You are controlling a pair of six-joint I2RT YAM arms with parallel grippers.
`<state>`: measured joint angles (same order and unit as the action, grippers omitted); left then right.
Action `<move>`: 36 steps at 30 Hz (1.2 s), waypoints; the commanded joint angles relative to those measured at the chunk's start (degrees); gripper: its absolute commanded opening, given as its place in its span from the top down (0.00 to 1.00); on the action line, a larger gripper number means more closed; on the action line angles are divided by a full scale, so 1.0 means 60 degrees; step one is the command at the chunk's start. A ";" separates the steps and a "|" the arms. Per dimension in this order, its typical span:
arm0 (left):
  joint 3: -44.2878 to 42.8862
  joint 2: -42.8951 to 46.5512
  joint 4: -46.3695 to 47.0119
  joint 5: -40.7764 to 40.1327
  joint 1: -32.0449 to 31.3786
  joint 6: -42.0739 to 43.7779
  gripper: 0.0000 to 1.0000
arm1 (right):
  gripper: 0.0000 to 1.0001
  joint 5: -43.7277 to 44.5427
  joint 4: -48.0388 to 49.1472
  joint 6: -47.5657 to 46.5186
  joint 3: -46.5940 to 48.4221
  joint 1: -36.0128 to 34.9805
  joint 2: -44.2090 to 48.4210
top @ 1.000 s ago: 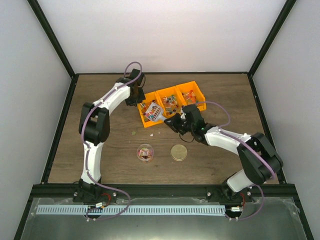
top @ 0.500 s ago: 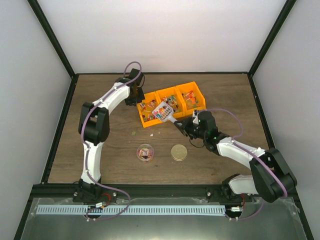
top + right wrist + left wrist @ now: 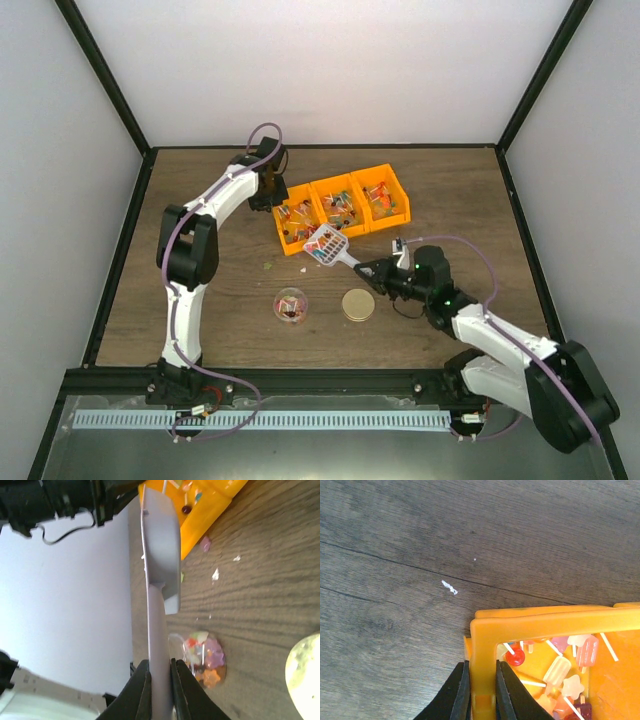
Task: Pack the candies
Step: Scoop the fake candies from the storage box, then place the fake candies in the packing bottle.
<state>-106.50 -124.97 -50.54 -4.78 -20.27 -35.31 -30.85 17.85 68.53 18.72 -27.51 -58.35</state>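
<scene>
Candies [image 3: 301, 221] fill three joined orange bins [image 3: 340, 207] at the table's middle back; they also show in the left wrist view [image 3: 560, 667]. My left gripper [image 3: 268, 197] is shut on the left bin's corner wall [image 3: 482, 680]. My right gripper [image 3: 372, 268] is shut on the handle of a white scoop [image 3: 327, 244], which holds several candies just in front of the bins. The scoop [image 3: 159, 580] shows side-on in the right wrist view. A small clear jar [image 3: 290, 304] with some candies [image 3: 205, 657] inside stands in front.
A round gold lid [image 3: 358, 304] lies right of the jar; its edge also shows in the right wrist view [image 3: 305, 672]. A few loose candy bits [image 3: 267, 266] lie on the wood in front of the bins. Black frame rails edge the table.
My right arm has pulled back toward the near right, lifting the loaded scoop out of the left bin to just in front of it. The left arm has not moved.
</scene>
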 commanded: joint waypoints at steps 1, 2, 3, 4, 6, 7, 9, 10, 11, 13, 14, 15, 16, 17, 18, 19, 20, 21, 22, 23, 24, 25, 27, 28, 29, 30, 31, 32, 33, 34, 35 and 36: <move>0.0179 -0.0050 -0.0535 0.0271 0.0142 0.0048 0.94 | 0.99 -0.1109 -0.0349 -0.0661 -0.0135 0.0054 0.0717; 0.0185 -0.0050 -0.0535 0.0269 0.0141 0.0054 0.92 | 0.99 -0.1321 -0.0489 -0.0757 -0.0174 0.0054 0.0837; 0.0175 -0.0034 -0.0527 0.0261 0.0143 0.0055 0.90 | 0.99 -0.1551 -0.0529 -0.0819 -0.0252 0.0037 0.0989; 0.0172 -0.0032 -0.0515 0.0255 0.0145 0.0068 0.88 | 0.99 -0.1845 -0.0541 -0.0885 -0.0337 0.0035 0.1125; 0.0172 -0.0043 -0.0512 0.0254 0.0147 0.0097 0.85 | 0.99 -0.2048 -0.0917 -0.1115 -0.0387 -0.0006 0.1424; 0.0172 -0.0046 -0.0504 0.0261 0.0142 0.0086 0.84 | 0.99 -0.2107 -0.1358 -0.1273 -0.0350 -0.0029 0.1566; 0.0159 -0.0053 -0.0485 0.0345 0.0143 0.0118 0.82 | 0.99 -0.2159 -0.1950 -0.1632 -0.0184 -0.0102 0.1829; 0.0163 -0.0067 -0.0483 0.0379 0.0142 0.0116 0.82 | 0.99 -0.2124 -0.2271 -0.1810 -0.0082 -0.0171 0.1961; 0.0147 -0.0082 -0.0473 0.0409 0.0141 0.0116 0.81 | 0.99 -0.2062 -0.2599 -0.2030 0.0028 -0.0251 0.2062; 0.0118 -0.0089 -0.0472 0.0430 0.0152 0.0105 0.81 | 0.99 -0.1825 -0.3386 -0.2525 0.0321 -0.0400 0.2280; 0.0114 -0.0090 -0.0461 0.0430 0.0143 0.0105 0.81 | 0.99 -0.1753 -0.3694 -0.2751 0.0448 -0.0473 0.2356; 0.0104 -0.0097 -0.0454 0.0419 0.0142 0.0100 0.81 | 0.99 -0.1676 -0.4018 -0.2939 0.0578 -0.0539 0.2424; 0.0086 -0.0113 -0.0453 0.0392 0.0152 0.0099 0.81 | 0.99 -0.1619 -0.4258 -0.3145 0.0678 -0.0612 0.2471; 0.0071 -0.0117 -0.0453 0.0379 0.0163 0.0099 0.81 | 0.99 -0.1510 -0.4488 -0.3325 0.0784 -0.0710 0.2508; 0.0056 -0.0130 -0.0467 0.0378 0.0162 0.0112 0.81 | 0.99 -0.1382 -0.4716 -0.3479 0.0906 -0.0829 0.2533; 0.0054 -0.0141 -0.0467 0.0372 0.0156 0.0121 0.81 | 0.99 -0.1257 -0.4930 -0.3621 0.1007 -0.0983 0.2546; 0.0054 -0.0155 -0.0468 0.0371 0.0167 0.0120 0.81 | 0.99 -0.1118 -0.5130 -0.3729 0.1131 -0.1103 0.2539; 0.0063 -0.0171 -0.0475 0.0371 0.0170 0.0118 0.81 | 0.99 -0.0971 -0.5309 -0.3839 0.1242 -0.1230 0.2520; 0.0055 -0.0164 -0.0461 0.0358 0.0180 0.0125 0.81 | 0.99 -0.0765 -0.5489 -0.3955 0.1347 -0.1372 0.2507; 0.0054 -0.0174 -0.0458 0.0368 0.0190 0.0128 0.81 | 0.99 -0.0588 -0.5640 -0.4034 0.1452 -0.1520 0.2470; 0.0054 -0.0185 -0.0461 0.0371 0.0191 0.0124 0.81 | 0.99 -0.0410 -0.5809 -0.4106 0.1566 -0.1661 0.2433; 0.0053 -0.0198 -0.0458 0.0371 0.0195 0.0127 0.81 | 0.99 -0.0212 -0.5969 -0.4187 0.1666 -0.1808 0.2395; 0.0047 -0.0202 -0.0461 0.0371 0.0204 0.0128 0.81 | 0.99 0.0223 -0.6334 -0.4299 0.1930 -0.2129 0.2287; 0.0053 -0.0214 -0.0454 0.0371 0.0200 0.0128 0.81 | 0.99 0.0440 -0.6502 -0.4346 0.2065 -0.2303 0.2216; 0.0054 -0.0215 -0.0455 0.0382 0.0217 0.0128 0.81 | 0.99 0.0661 -0.6700 -0.4394 0.2221 -0.2480 0.2159; 0.0054 -0.0208 -0.0457 0.0386 0.0226 0.0148 0.81 | 0.99 0.0932 -0.6864 -0.4433 0.2415 -0.2658 0.2088; 0.0056 -0.0220 -0.0453 0.0386 0.0223 0.0151 0.81 | 0.99 0.1197 -0.7029 -0.4469 0.2569 -0.2817 0.2013; 0.0062 -0.0222 -0.0453 0.0386 0.0216 0.0164 0.81 | 0.99 0.1490 -0.7226 -0.4503 0.2758 -0.2993 0.1962; 0.0068 -0.0222 -0.0453 0.0386 0.0215 0.0171 0.81 | 0.99 0.1767 -0.7378 -0.4526 0.2945 -0.3189 0.1893; 0.0085 -0.0211 -0.0453 0.0378 0.0235 0.0179 0.81 | 0.99 0.1994 -0.7540 -0.4567 0.3126 -0.3360 0.1813; 0.0095 -0.0208 -0.0453 0.0359 0.0232 0.0188 0.81 | 0.99 0.2196 -0.7733 -0.4618 0.3295 -0.3511 0.1693; 0.0107 -0.0200 -0.0455 0.0357 0.0237 0.0187 0.81 | 0.99 0.2401 -0.7896 -0.4657 0.3457 -0.3677 0.1578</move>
<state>-106.24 -125.21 -51.46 -2.20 -19.53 -34.79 -23.90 -24.60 42.89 34.09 -46.39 -47.53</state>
